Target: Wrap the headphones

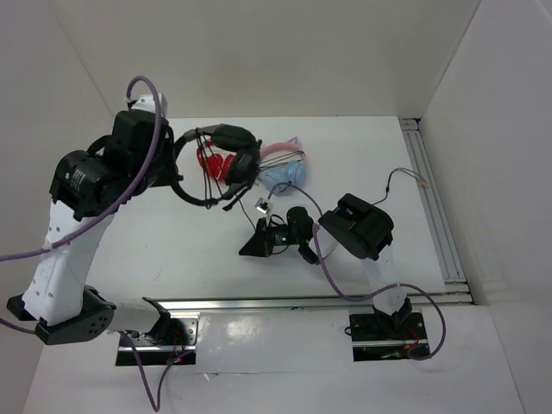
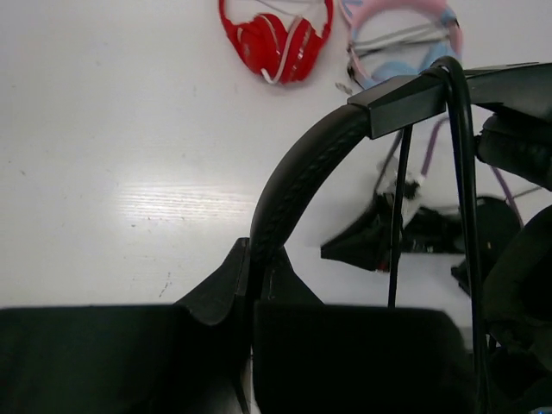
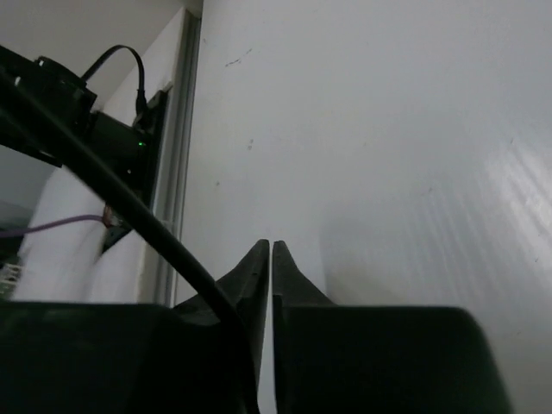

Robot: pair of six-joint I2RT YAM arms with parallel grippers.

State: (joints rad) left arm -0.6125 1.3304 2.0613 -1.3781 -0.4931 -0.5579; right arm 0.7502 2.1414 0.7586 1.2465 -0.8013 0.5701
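Observation:
The black headphones (image 1: 237,151) hang in the air at the back left of the table. My left gripper (image 1: 178,179) is shut on their padded headband (image 2: 293,181), which rises from between its fingers (image 2: 252,250). The thin black cable (image 2: 466,172) loops over the headband's end and drops in two strands. My right gripper (image 1: 252,245) lies low over the table just in front of the headphones, its jaws closed. In the right wrist view (image 3: 271,246) the cable (image 3: 129,207) crosses the left finger and runs into the base of the jaws.
Red-and-white headphones (image 1: 210,162) and light-blue headphones with pink ears (image 1: 285,175) lie on the table behind the black set, and both show in the left wrist view (image 2: 276,39) (image 2: 405,43). A metal rail (image 1: 435,207) runs along the right edge.

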